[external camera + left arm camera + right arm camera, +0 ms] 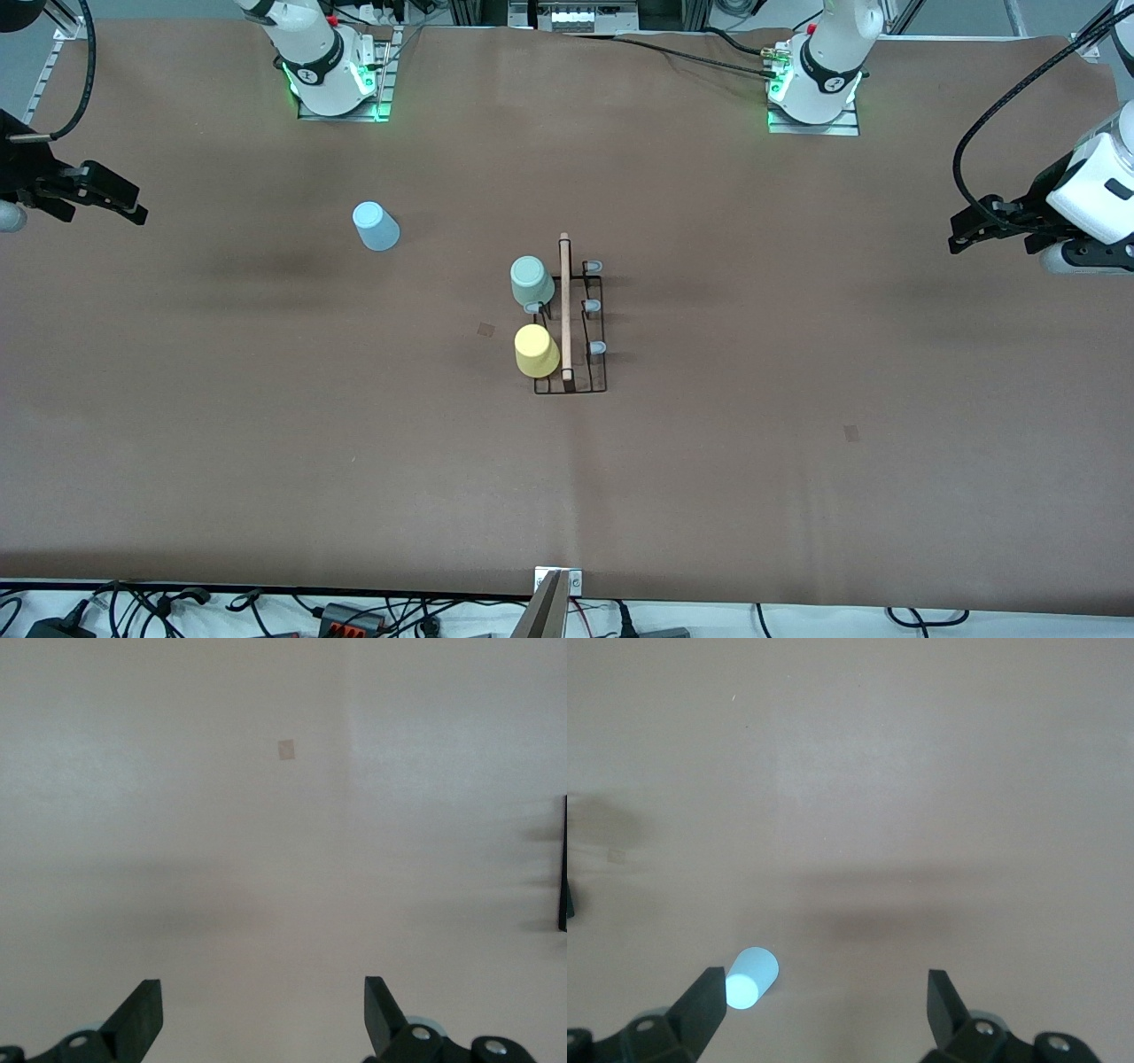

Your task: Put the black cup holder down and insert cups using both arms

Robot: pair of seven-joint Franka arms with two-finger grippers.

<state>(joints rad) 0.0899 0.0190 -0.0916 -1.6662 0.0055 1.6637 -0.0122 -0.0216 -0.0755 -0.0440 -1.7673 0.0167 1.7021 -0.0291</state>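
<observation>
The black cup holder [592, 372] stands at mid-table with its wooden rod handle [565, 306] on top. The mint green cup [532, 280] and the yellow cup [536, 351] sit upside down on pegs on its side toward the right arm's end. A bare peg [532, 307] shows between them. The light blue cup [376, 226] stands alone on the table, farther from the front camera, toward the right arm's end. It also shows in the right wrist view [751, 978]. My right gripper [133, 209] [824, 1010] is open and empty in the air at that end. My left gripper [961, 237] [263, 1014] is open and empty at the left arm's end.
Three bare grey-tipped pegs [592, 306] line the holder's side toward the left arm's end. Small tape patches [485, 330] [851, 433] lie on the brown table cover. Cables and a metal bracket [556, 585] run along the table edge nearest the front camera.
</observation>
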